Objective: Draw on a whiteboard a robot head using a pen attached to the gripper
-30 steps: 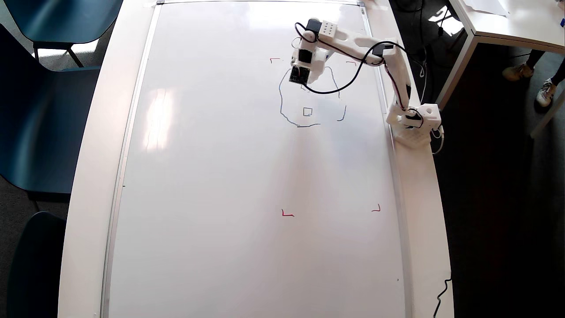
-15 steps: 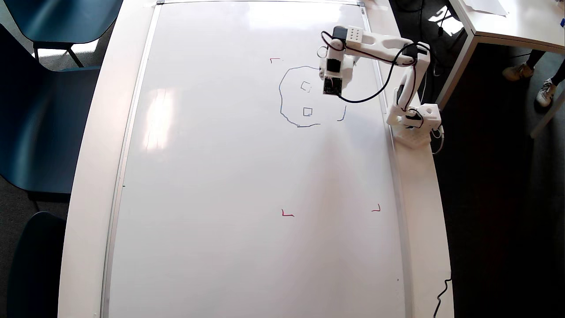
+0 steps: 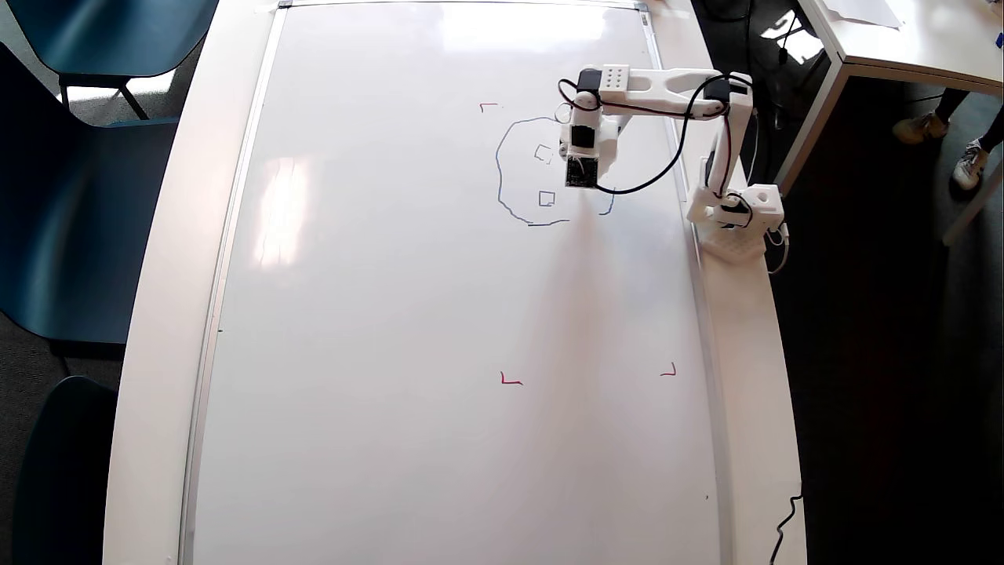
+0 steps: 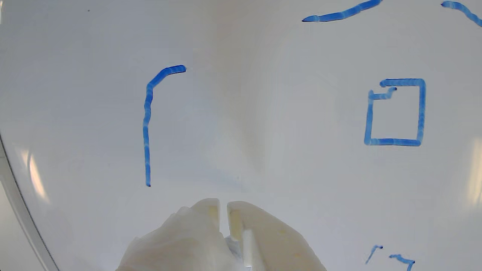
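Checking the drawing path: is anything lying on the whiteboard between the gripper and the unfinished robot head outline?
Nothing visible does. The gripper hangs over the robot head, and the whiteboard there carries only pen lines.

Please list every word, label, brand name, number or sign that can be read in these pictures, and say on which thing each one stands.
No readable text: no word, label, brand or number in either view.
On the whiteboard: only drawn marks, the blue robot head outline with small squares, and red corner marks; none are letters.
On the gripper: plain white plastic, no print visible.
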`<action>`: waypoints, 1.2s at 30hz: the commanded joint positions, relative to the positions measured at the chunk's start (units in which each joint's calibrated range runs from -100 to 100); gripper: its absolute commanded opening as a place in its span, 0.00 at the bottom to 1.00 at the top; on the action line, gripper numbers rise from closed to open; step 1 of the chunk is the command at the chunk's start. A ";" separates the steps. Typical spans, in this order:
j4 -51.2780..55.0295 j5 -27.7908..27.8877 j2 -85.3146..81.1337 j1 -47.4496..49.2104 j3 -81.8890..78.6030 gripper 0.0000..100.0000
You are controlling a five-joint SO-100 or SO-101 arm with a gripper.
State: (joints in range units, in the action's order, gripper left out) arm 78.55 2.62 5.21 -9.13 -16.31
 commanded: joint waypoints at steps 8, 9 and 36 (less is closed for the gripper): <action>-0.96 0.01 3.22 0.10 4.28 0.01; -1.22 0.01 3.39 0.03 4.19 0.01; -1.14 0.44 6.32 -3.21 9.36 0.01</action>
State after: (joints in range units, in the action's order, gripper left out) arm 76.94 2.77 11.39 -11.46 -8.91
